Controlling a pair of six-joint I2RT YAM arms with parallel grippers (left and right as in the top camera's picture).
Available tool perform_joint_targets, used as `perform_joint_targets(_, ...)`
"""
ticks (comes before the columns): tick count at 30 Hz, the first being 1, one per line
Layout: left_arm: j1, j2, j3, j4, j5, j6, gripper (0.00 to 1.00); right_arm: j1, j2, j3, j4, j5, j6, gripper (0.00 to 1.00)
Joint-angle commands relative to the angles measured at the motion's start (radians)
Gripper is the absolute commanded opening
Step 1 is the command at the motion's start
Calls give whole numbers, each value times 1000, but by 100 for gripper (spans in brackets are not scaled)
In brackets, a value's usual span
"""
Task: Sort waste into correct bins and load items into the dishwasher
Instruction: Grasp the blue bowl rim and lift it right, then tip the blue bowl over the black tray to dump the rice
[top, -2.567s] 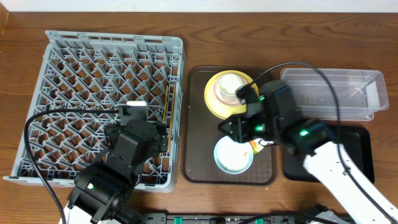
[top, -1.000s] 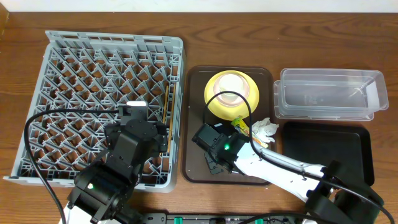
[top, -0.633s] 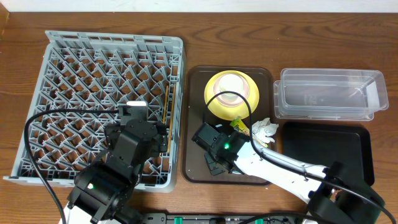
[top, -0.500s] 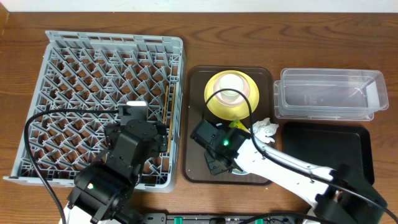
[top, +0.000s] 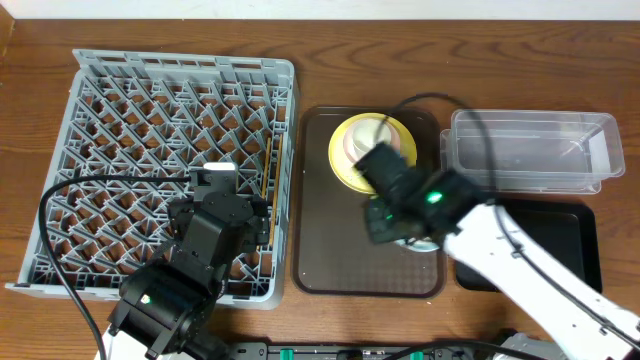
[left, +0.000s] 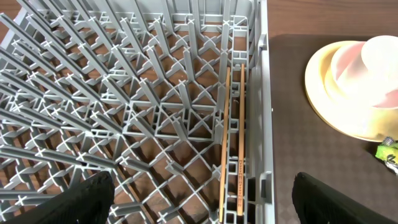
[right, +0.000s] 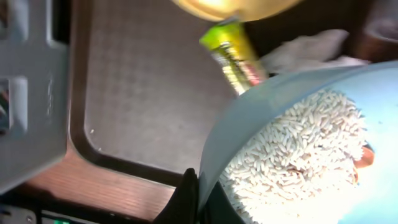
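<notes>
overhead and wrist views, desk (top: 150, 25) seen from above. the rack (top: 130, 110) fills the 9 o'clock side. two chopsticks (left: 227, 143) lie side by side in the channel along its 3 o'clock wall. the left pincer (left: 208, 202) hangs over the rack's 6 o'clock part, released, fingers (left: 93, 196) spread wide and holding nothing.

the brown tray (top: 325, 240) lies at centre, just beside the rack. at its 12 o'clock end sits the plate (top: 340, 160), with the cream bowl (top: 365, 135) on it.

the right arm crosses the tray's 3 o'clock half and hides most of what lies below it. the right pincer (right: 198, 186) is clenched on the rim of the blue bowl (right: 280, 93), one dark finger outside the wall. the bowl holds a bed of white crumbs (right: 298, 155), like rice grains. only a pale sliver of the bowl shows overhead, at the tray's 4 o'clock corner. it is raised clear of the tray.

beyond the bowl's rim lies the wrapper (right: 233, 53), one end near the plate's edge. the napkin (right: 311, 46) lies just beside it.

the tub (top: 530, 150) stands at 2 o'clock of the brown tray. the black tray (top: 575, 240) lies at 4 o'clock, touching or nearly touching the tub's 6 o'clock side.
</notes>
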Motion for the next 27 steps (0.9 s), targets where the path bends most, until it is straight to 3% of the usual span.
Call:
perform_joint_targets(1,0,-1,6,-3,2,-2,92,-109,-71,14,-15,-52,-74,1)
perform_joint_targets(15,0,-1,5,-3,1,-2,92,-654,-341,-29,-79,-202,-298,1)
perform_joint_targets(27,0,-1,6,-3,1,-2,92,-1138,-391,-222,9,-652,-532,1)
